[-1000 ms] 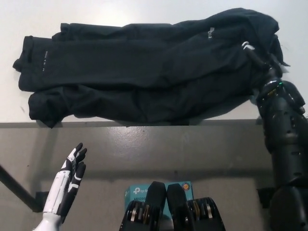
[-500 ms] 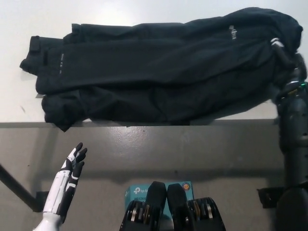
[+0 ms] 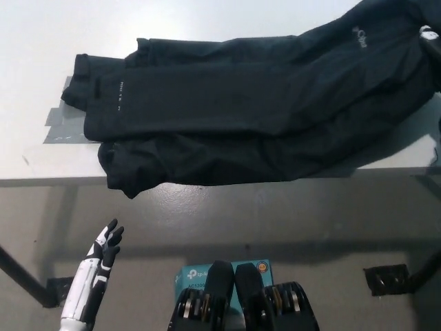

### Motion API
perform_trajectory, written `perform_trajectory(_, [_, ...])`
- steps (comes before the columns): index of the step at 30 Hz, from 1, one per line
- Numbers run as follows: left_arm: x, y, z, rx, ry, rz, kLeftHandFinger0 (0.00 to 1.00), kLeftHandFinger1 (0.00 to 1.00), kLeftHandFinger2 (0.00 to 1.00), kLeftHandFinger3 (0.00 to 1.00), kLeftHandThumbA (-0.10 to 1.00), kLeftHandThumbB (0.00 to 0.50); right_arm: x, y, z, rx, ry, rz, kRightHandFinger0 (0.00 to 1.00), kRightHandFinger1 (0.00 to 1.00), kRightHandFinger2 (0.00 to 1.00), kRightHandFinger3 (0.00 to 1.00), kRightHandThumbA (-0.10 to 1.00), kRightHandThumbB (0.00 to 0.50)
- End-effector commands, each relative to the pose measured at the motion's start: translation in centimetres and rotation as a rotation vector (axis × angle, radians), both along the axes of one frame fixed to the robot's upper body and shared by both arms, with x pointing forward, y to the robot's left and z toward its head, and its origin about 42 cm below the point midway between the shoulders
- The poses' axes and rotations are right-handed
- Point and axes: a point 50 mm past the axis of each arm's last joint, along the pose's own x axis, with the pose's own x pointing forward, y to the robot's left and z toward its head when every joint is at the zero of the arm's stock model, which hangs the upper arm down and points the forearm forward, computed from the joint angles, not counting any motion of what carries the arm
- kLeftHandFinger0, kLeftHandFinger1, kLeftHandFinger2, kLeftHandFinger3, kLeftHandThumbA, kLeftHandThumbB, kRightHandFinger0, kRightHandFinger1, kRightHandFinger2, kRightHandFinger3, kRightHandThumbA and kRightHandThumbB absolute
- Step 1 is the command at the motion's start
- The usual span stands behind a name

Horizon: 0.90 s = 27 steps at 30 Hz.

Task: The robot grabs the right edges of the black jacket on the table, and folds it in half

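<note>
The black jacket point(image 3: 255, 117) lies in a long, rumpled band across the white table point(image 3: 41, 41), and its lower left corner droops over the front edge. Its right end runs out of the picture at the upper right. Only a sliver of my black right hand point(image 3: 428, 33) shows there, at the jacket's right edge, closed on the cloth. My white left hand point(image 3: 102, 254) rests low at the lower left, in front of the table, fingers apart and holding nothing.
A grey tape patch point(image 3: 63, 125) shows on the table just left of the jacket. The table's front edge point(image 3: 275, 181) crosses the picture. Below it are a teal box point(image 3: 196, 272), a dark table leg point(image 3: 21, 276) and a black bracket point(image 3: 386, 279).
The jacket has slid to the right across the table, uncovering the tape patch. My right arm has moved right and almost out of view. The left hand has dropped slightly.
</note>
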Motion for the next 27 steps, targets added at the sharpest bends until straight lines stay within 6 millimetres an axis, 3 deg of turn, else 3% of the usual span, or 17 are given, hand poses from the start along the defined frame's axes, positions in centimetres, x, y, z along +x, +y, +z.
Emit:
perform_trajectory(1, [-0.1,0.1,0.7,-0.009,-0.035,-0.001,1.0,1.0,1.0,1.0,1.0,0.225,0.6,2.7,8.9,-0.208,-0.198,0.074,0.0,0.16,0.51,0.01,-0.1,0.145])
perform_trajectory(3, [0.0,0.0,0.8,-0.003,-0.04,0.004,1.0,1.0,1.0,1.0,1.0,0.219,0.7,4.3,10.1,-0.311,-0.205,0.104,0.0,0.07,0.42,0.05,-0.1,0.13])
perform_trajectory(5, [0.0,0.0,0.8,-0.003,-0.04,0.0,1.0,1.0,1.0,1.0,1.0,0.216,0.9,6.1,10.8,-0.404,-0.261,0.172,0.0,0.08,0.41,0.0,-0.1,0.12])
perform_trajectory(8, [0.1,0.1,0.9,0.001,-0.04,-0.002,1.0,1.0,1.0,1.0,1.0,0.221,1.1,8.9,11.8,-0.537,-0.277,0.222,0.0,0.13,0.41,0.01,-0.08,0.161])
perform_trajectory(10, [0.1,0.0,0.9,0.0,-0.04,-0.003,1.0,1.0,1.0,1.0,1.0,0.225,1.0,12.0,12.7,-0.654,-0.314,0.266,0.0,0.21,0.45,0.07,-0.05,0.169])
perform_trajectory(14, [0.3,-0.1,0.9,0.005,-0.027,-0.012,1.0,1.0,1.0,1.0,1.0,0.217,0.3,17.1,14.3,-0.715,-0.397,0.368,0.0,0.16,0.42,0.16,-0.1,0.158])
perform_trajectory(17, [0.3,0.0,1.0,0.007,-0.028,-0.009,1.0,1.0,1.0,1.0,1.0,0.217,0.0,20.6,15.3,-0.769,-0.421,0.422,0.0,0.12,0.36,0.06,-0.09,0.15])
perform_trajectory(18, [0.3,0.0,1.1,0.011,-0.028,-0.01,1.0,1.0,1.0,1.0,1.0,0.215,-0.1,20.9,15.4,-0.782,-0.423,0.42,0.0,0.09,0.34,0.04,-0.08,0.149])
perform_trajectory(21, [0.6,0.0,1.2,0.022,-0.027,-0.017,1.0,1.0,1.0,1.0,1.0,0.21,-0.6,24.2,16.0,-0.837,-0.444,0.466,0.0,0.18,0.48,0.08,-0.1,0.142])
perform_trajectory(23, [0.7,0.0,1.2,0.025,-0.026,-0.021,1.0,1.0,1.0,1.0,1.0,0.194,-0.8,26.3,15.6,-0.893,-0.475,0.501,0.0,0.27,0.6,0.2,-0.07,0.135])
perform_trajectory(24, [0.8,0.0,1.3,0.027,-0.023,-0.024,1.0,1.0,1.0,1.0,1.0,0.193,-0.9,27.3,15.2,-0.925,-0.486,0.504,0.0,0.27,0.59,0.25,-0.08,0.133])
perform_trajectory(27, [0.8,-0.2,1.2,0.023,-0.02,-0.033,1.0,1.0,1.0,1.0,1.0,0.2,-1.1,29.5,14.0,-0.952,-0.505,0.543,0.0,0.24,0.54,0.22,-0.1,0.126])
